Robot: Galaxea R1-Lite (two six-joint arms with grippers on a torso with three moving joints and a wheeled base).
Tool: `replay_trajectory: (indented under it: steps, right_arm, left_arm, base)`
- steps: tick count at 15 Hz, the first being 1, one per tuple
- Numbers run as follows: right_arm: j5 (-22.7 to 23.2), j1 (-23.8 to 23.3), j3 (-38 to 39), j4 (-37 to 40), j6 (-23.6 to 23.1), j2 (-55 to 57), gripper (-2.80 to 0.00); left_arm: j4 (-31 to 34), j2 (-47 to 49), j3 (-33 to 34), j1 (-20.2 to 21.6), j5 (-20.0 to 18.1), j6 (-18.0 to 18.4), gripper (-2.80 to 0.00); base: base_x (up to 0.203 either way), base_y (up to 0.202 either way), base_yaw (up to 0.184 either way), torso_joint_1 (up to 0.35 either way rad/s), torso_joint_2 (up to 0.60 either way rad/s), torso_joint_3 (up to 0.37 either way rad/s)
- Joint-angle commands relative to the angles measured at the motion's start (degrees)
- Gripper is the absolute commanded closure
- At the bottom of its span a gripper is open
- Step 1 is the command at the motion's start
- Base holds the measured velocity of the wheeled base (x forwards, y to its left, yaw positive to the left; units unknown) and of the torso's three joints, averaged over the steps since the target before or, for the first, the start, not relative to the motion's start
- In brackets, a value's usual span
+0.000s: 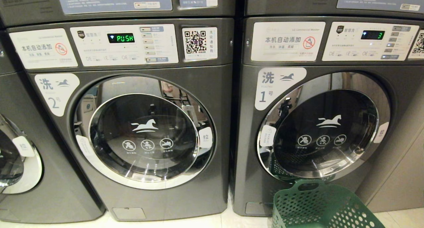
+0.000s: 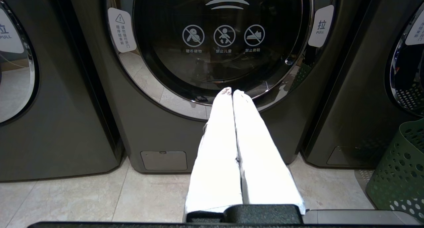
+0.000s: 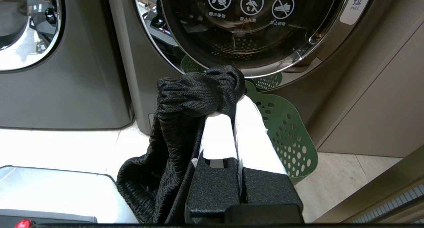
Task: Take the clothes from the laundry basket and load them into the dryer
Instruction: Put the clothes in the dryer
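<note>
My right gripper (image 3: 233, 100) is shut on a black knitted garment (image 3: 185, 98), which bunches over the fingertips and hangs down beside the fingers. It is held above the green perforated laundry basket (image 3: 288, 128), in front of the machine marked 1 (image 1: 324, 132). The basket (image 1: 318, 204) stands on the floor below that machine's round door, which is shut. The basket's inside is out of view. My left gripper (image 2: 232, 91) is shut and empty, pointing at the shut door of the machine marked 2 (image 2: 218, 39). I cannot tell which machine is the dryer. Neither arm shows in the head view.
A third grey machine (image 1: 20, 155) stands at the far left. A beige wall panel (image 3: 381, 98) runs right of machine 1. Pale floor tiles (image 2: 99, 198) lie in front of the machines. The basket's edge (image 2: 400, 168) shows in the left wrist view.
</note>
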Motion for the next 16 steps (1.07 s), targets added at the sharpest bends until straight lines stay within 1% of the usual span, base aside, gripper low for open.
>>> replay_trajectory:
  steps: [1,11,13,16]
  right_arm:
    - [0.03,0.0,0.02,0.08,-0.05,0.07,0.0]
    - [0.03,0.0,0.02,0.08,-0.05,0.0,0.0]
    - [0.03,0.0,0.02,0.05,-0.05,0.08,0.0]
    - [0.03,0.0,0.02,0.08,-0.05,0.0,0.0]
  left_arm:
    - [-0.05,-0.02,0.01,0.01,0.01,-0.02,0.0]
    - [-0.05,-0.02,0.01,0.01,-0.07,-0.1,0.0]
    - [-0.05,-0.02,0.01,0.01,-0.07,-0.1,0.0]
    - [-0.05,-0.02,0.01,0.01,-0.07,-0.1,0.0]
  base:
    - [0.0,0.0,0.0,0.0,0.0,0.0]
    - [0.0,0.0,0.0,0.0,0.0,0.0]
    - [-0.002,0.065,0.002,0.002,0.01,0.0]
    - [0.0,0.175,0.004,0.0,0.0,0.004]
